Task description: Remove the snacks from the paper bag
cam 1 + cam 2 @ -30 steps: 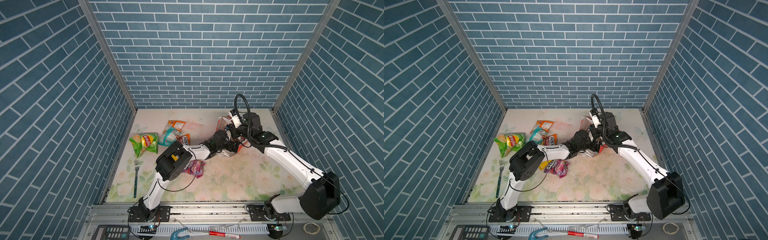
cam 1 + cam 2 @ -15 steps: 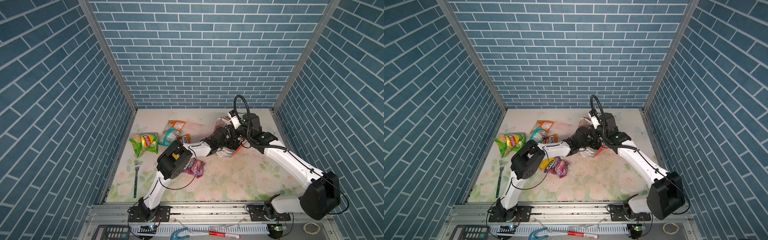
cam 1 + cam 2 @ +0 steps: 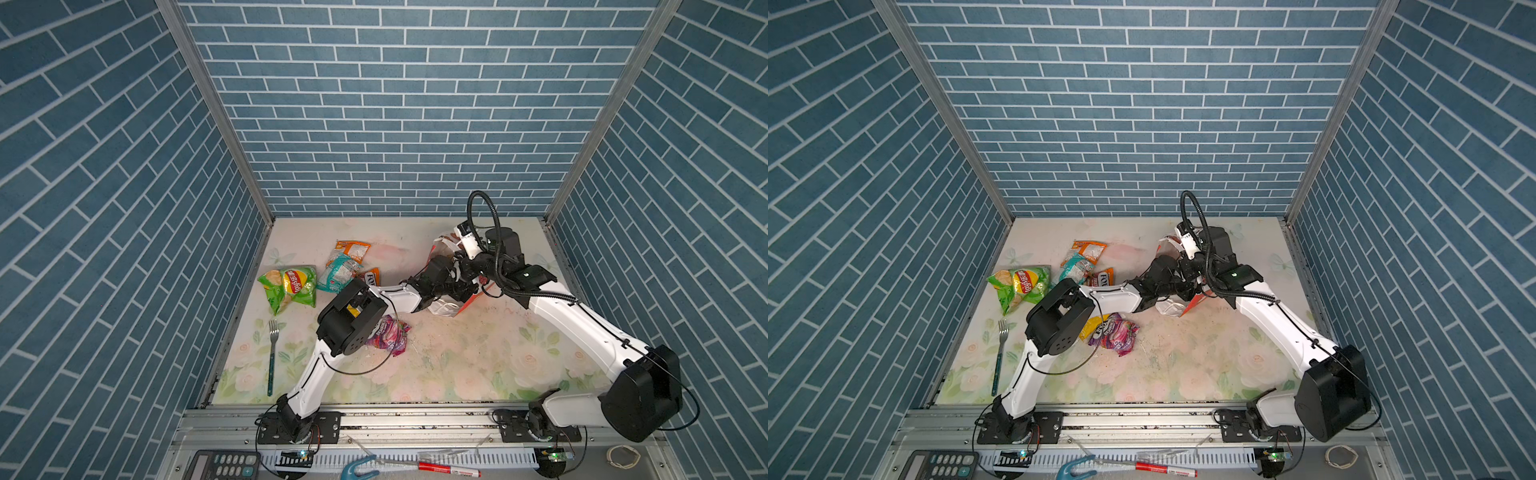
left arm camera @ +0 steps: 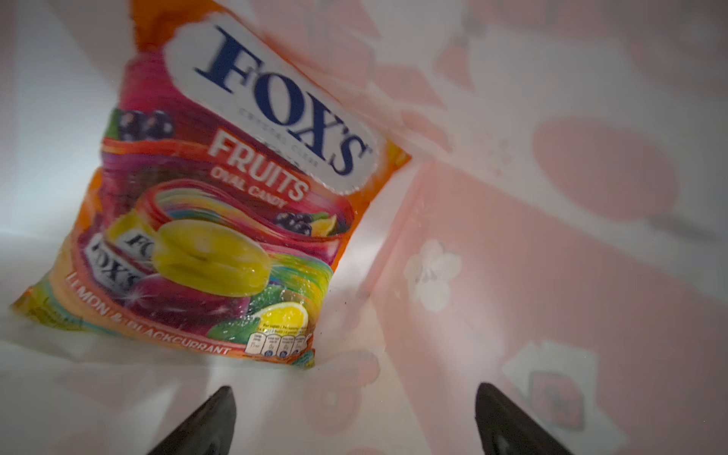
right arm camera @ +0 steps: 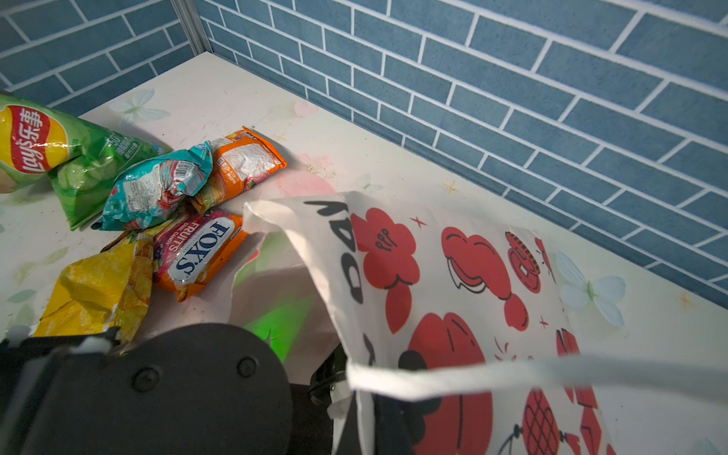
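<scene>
A: In both top views?
B: The left arm has pushed deeper into the paper bag; the right hand is clamped shut, apparently on its rim.
A: Left wrist?
B: The left hand gapes empty, and an orange FOX'S packet lies just ahead inside the bag — next to grab, I'd judge.
A: Right wrist?
B: The Lay's bag and others lie on the tabletop.

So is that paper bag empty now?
Not empty. The left wrist view looks inside the paper bag, where an orange FOX'S Fruits candy packet lies just ahead of the open left gripper.

Glossy crinkled FOX'S packet, matt paper bag
</scene>
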`<state>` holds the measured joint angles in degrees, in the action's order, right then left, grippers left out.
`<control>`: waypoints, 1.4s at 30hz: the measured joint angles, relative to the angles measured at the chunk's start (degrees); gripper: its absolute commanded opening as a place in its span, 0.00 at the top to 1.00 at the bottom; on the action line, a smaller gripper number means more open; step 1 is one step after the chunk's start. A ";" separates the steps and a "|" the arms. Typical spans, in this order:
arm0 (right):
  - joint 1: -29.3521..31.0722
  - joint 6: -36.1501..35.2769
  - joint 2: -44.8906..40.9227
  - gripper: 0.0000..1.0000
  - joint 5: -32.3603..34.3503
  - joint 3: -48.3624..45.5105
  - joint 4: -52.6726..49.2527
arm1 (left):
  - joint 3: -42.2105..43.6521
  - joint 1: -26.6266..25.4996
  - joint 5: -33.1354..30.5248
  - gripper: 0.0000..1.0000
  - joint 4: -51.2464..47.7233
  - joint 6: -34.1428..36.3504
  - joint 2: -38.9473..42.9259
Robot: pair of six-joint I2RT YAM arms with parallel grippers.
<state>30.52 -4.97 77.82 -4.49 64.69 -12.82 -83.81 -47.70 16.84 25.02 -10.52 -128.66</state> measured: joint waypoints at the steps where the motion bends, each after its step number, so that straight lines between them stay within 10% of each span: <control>1: 0.13 0.02 0.00 1.00 -0.33 -0.07 -0.15 | 0.39 -0.07 0.00 0.03 0.42 1.51 -0.02; 24: -0.90 0.20 -0.07 1.00 -5.25 -0.07 -0.31 | 6.54 0.00 -8.26 0.00 16.00 12.96 -0.72; 42: -3.96 0.68 -0.13 1.00 -6.71 -0.07 1.07 | -11.54 0.28 -11.37 0.00 5.95 5.53 -8.94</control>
<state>26.57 -4.29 77.69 -11.20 64.62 -11.75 -95.35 -47.42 5.48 30.96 -4.99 -137.60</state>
